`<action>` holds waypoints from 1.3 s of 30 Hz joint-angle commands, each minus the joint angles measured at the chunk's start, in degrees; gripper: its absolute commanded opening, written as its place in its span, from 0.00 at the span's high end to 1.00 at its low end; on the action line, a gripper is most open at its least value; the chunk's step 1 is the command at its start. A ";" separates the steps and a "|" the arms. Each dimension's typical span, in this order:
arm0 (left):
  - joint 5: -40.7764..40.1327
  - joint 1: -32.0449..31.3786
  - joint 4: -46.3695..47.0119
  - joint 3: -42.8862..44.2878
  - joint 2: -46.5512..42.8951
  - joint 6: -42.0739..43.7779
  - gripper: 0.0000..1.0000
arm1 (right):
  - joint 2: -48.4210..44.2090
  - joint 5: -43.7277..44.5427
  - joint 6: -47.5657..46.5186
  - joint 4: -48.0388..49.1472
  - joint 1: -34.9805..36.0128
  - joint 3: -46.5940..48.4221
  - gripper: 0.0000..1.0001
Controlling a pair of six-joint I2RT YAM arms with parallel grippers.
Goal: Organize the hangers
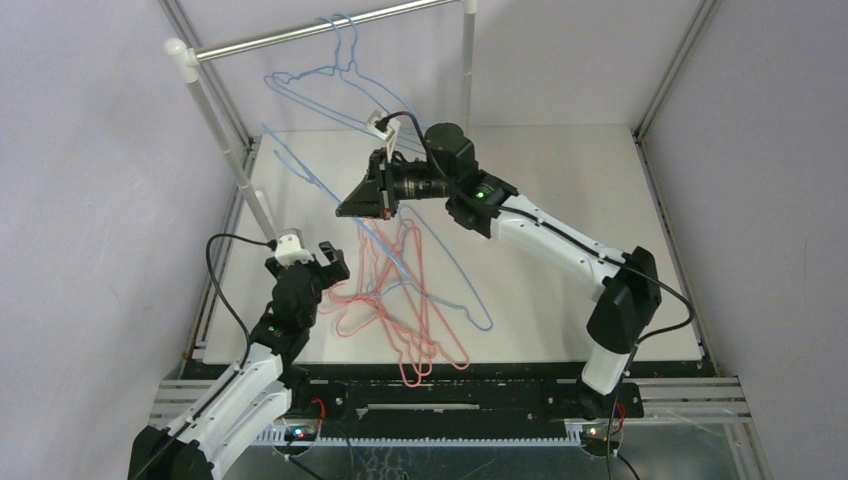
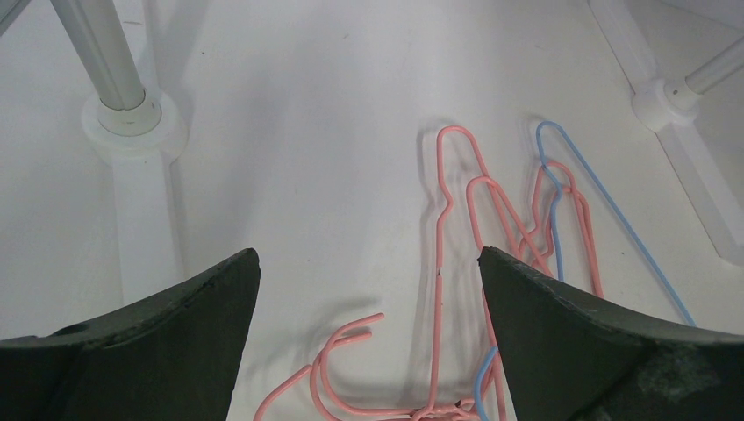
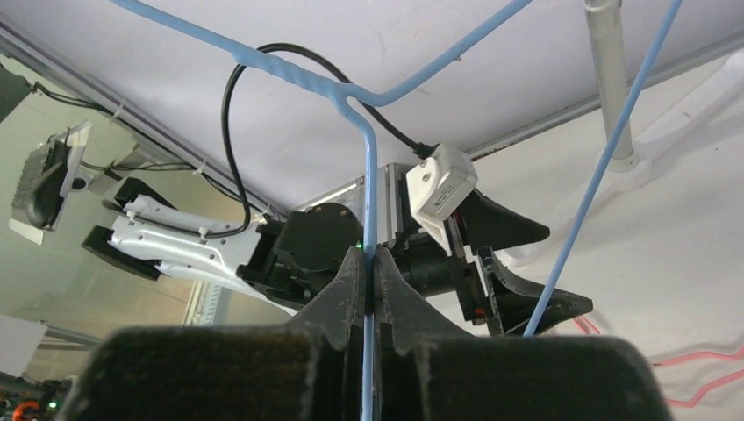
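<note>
Top view: rail (image 1: 320, 30) at 12 o'clock, bearing hung blue hangers (image 1: 345, 60). Right gripper (image 1: 345, 207) raised mid-table, clamped on held blue hanger (image 1: 300, 165). Pink hangers (image 1: 400, 310) heaped on table (image 1: 560, 200) toward 6 o'clock, left gripper (image 1: 310, 262) at their 9 o'clock. Left wrist: jaws spread, grasping nothing, pink hangers lying toward 3 o'clock. Right wrist: jaws pinching blue wire, centre.

We're in a robotics lab test cell here: a white table (image 1: 560, 200) boxed in by plain panels (image 1: 90, 200) on aluminium framing (image 1: 672, 62). Two arms (image 1: 540, 232) are bolted to a slotted beam (image 1: 700, 398) at 6 o'clock, with cables (image 3: 226, 105) trailing. At 11 o'clock a clothes rail (image 1: 320, 30) carries wire hangers (image 1: 335, 75).
</note>
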 commanded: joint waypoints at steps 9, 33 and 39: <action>0.34 -0.20 1.65 -0.35 -0.62 -0.10 0.00 | 4.70 2.82 4.07 10.77 -1.79 15.37 0.95; 0.19 -0.21 1.05 -0.57 -2.06 -0.28 0.00 | 22.82 13.73 9.03 12.24 -6.47 39.24 0.89; 0.45 -0.24 1.29 -0.45 -1.53 -0.28 0.00 | 24.71 16.53 9.78 12.07 -6.57 40.65 0.85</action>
